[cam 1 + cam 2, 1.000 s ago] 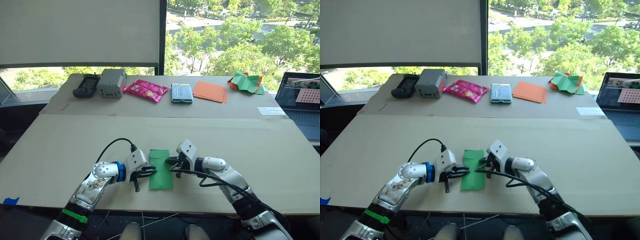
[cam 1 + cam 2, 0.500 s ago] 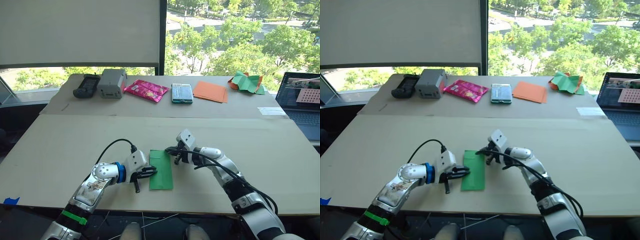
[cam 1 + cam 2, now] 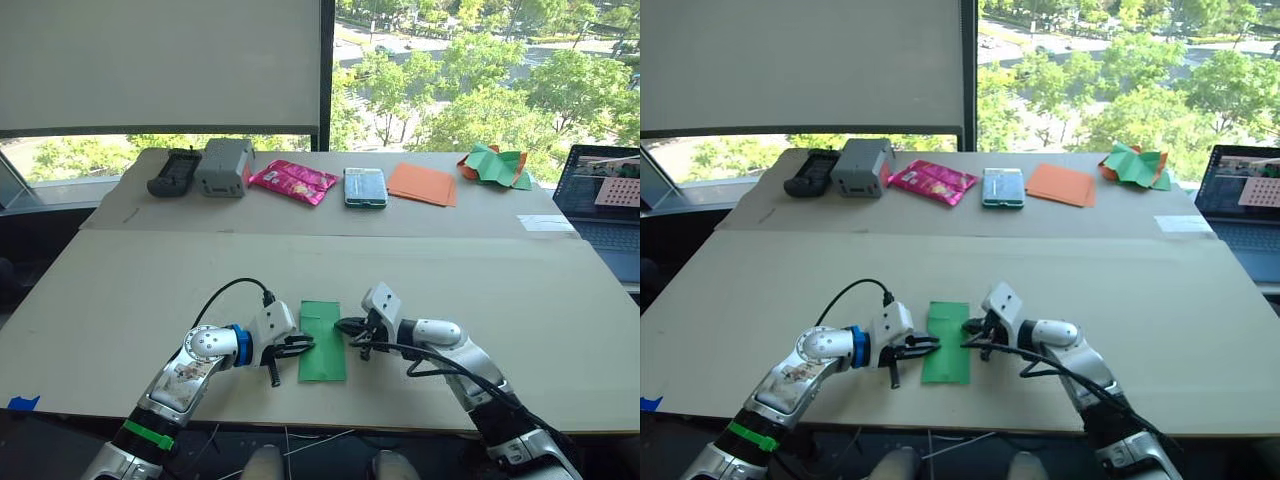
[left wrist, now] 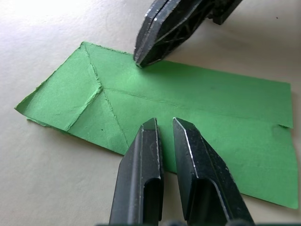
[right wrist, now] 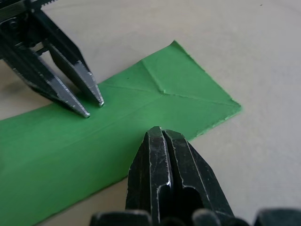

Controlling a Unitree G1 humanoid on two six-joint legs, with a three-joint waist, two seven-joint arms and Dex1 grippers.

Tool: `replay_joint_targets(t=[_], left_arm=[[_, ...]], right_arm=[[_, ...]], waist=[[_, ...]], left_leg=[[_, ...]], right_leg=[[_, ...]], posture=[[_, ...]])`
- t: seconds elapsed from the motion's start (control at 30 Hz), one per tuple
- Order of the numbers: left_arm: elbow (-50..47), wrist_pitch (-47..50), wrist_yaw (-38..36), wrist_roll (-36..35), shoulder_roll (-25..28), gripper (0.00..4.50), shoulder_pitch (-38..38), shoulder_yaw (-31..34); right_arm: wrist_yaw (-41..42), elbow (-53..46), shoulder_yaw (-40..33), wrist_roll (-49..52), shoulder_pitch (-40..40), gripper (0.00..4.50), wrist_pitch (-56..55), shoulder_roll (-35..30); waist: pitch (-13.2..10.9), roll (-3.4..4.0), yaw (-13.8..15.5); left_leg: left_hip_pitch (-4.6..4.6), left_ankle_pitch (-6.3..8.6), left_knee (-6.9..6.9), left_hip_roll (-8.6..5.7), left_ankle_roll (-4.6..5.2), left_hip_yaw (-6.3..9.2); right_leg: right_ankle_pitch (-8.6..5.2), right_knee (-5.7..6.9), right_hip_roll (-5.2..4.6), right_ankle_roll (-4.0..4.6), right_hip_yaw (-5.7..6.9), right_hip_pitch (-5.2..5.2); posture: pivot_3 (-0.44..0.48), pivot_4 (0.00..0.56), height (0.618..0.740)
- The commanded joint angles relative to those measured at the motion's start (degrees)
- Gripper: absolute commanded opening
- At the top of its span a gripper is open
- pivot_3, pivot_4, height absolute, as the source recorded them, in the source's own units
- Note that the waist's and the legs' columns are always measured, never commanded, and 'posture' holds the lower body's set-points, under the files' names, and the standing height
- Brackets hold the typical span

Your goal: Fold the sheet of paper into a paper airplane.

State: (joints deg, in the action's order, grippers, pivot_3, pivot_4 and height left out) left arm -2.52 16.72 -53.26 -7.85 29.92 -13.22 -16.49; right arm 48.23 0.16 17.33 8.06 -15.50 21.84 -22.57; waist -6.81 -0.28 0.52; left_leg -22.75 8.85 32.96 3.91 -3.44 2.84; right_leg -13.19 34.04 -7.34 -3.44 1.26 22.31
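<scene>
- We see two shiny silver arms with white boxy wrists.
- The left arm has a bright blue ring near the wrist and a green band lower down.
- A black cable loops up over the left wrist, and black cables run along the right arm.
- The left hand [image 3: 300, 346] has two thin black fingers [image 4: 141, 188] with pointed tips and long grooves.
- The right hand [image 3: 351, 330] has two black fingers [image 5: 162, 179] too, ridged along the sides.
- Small round screws dot the silver left arm.
</scene>
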Motion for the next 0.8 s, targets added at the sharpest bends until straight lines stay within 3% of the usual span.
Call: replay_joint_targets(t=[0.03, 0.33, 0.6, 0.8], left_arm=[[0.5, 1.41, 0.01, 0.78, 0.73, 0.54, 0.1, -0.11], [-0.19, 1.72, -0.16, 0.56, 0.65, 0.54, 0.95, -0.22], [-0.4, 1.97, -0.7, 0.18, 0.96, 0.54, 1.16, 0.05], [-7.02, 7.82, -2.11, -8.97, 3.12, 0.54, 0.69, 9.26]], right_arm=[[1.98, -2.11, 3.85, -0.22, 4.6, 0.01, 6.07, -2.02], [7.22, -12.73, 7.8, 2.11, 11.96, 0.01, 9.07, -8.73], [5.95, -13.27, 8.51, 2.39, 11.32, 0.01, 10.16, -8.62], [4.76, -23.09, 0.04, 8.94, 9.18, 0.01, 14.0, -9.43]], waist=[[-0.01, -0.01, -0.02], [-0.02, -0.12, 0.02], [-0.13, -0.31, -0.12], [-0.56, -0.41, -0.29]], left_leg=[[0.0, 0.0, 0.0, 0.0, 0.0, 0.0], [0.01, 0.01, 0.0, 0.0, -0.02, 0.01], [0.01, 0.07, 0.0, 0.0, -0.11, 0.01], [-0.16, 0.09, -0.07, 0.01, -0.14, 0.03]], right_leg=[[0.0, -0.01, 0.0, 0.0, 0.0, 0.0], [-0.09, -0.08, -0.03, 0.0, 0.0, 0.01], [-0.13, -0.2, -0.04, -0.01, 0.02, 0.02], [-0.12, -0.18, -0.04, -0.01, 0.03, 0.26]], posture=[[0.0, 0.15, 0.706], [0.0, 0.15, 0.706], [0.0, 0.15, 0.706], [0.0, 0.15, 0.706]])
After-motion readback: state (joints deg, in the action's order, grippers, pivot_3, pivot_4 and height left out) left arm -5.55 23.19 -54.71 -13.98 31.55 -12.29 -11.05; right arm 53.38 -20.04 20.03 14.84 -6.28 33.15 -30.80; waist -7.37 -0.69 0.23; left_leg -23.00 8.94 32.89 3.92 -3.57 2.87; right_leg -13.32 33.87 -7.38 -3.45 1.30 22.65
